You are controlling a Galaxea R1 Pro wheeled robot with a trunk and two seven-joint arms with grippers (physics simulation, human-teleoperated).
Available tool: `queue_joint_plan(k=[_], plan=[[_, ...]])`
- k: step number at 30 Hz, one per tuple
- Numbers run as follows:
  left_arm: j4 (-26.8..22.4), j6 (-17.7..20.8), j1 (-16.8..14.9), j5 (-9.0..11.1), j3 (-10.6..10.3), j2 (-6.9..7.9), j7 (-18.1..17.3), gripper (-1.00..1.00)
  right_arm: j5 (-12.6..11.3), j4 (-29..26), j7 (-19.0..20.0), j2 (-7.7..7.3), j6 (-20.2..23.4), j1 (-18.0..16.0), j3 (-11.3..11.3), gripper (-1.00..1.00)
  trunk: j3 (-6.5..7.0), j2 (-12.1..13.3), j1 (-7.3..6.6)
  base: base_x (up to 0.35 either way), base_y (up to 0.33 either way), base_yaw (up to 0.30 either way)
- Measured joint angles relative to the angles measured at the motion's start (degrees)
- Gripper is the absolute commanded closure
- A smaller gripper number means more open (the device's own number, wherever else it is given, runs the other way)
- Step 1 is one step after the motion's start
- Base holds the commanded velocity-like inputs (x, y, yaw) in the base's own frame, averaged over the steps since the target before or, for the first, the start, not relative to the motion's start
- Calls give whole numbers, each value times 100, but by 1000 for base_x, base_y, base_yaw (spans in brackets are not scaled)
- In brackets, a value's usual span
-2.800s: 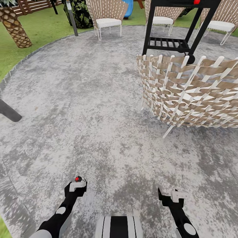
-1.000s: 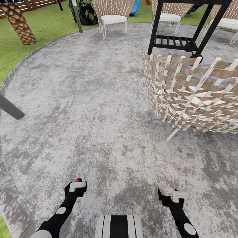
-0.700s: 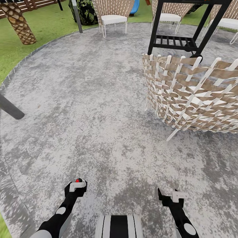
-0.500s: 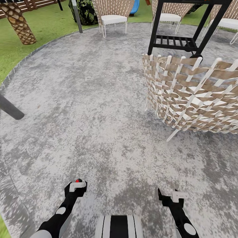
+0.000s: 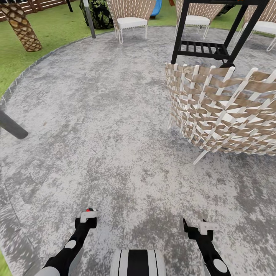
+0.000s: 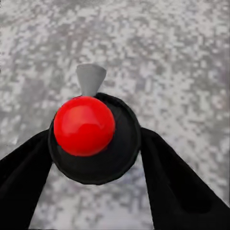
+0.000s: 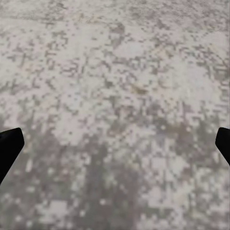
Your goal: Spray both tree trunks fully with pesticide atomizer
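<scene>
Already carrying the black, red-capped pesticide atomizer (image 6: 91, 132).
Left gripper (image 6: 96, 163) fingers clasp it; right gripper (image 7: 115, 143) fingers wide; tan palm trunk ahead on the left.

Black atomizer (image 6: 96, 139), red knob up, grey nozzle, apparently gripped between the left tool's fingers (image 6: 175, 187).

Paving (image 5: 96, 126) mottled grey-white; woven chair (image 5: 226, 115) tan-white; atomizer (image 6: 85, 125) red-topped, black; lawn (image 5: 57, 27) green.

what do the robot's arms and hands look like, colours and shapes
Both arms are slim and glossy black with round grey discs at a joint. Near each wrist sits a small white block. The left hand and right hand are black; their fingers are broad, black and tapering. No cables show.
</scene>
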Motion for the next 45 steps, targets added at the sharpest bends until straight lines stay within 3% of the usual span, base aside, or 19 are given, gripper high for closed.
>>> queue_joint_plan(k=[14,45], plan=[[-9,-4,0,4,1,-2,1,100,0,9,0,0,0,0,0,-100,0,0,0,0,0,0],[-10,0,0,-5,-7,-2,4,100,0,5,-9,37,-9,0,14,-100,686,41,-80,0,0,0]])
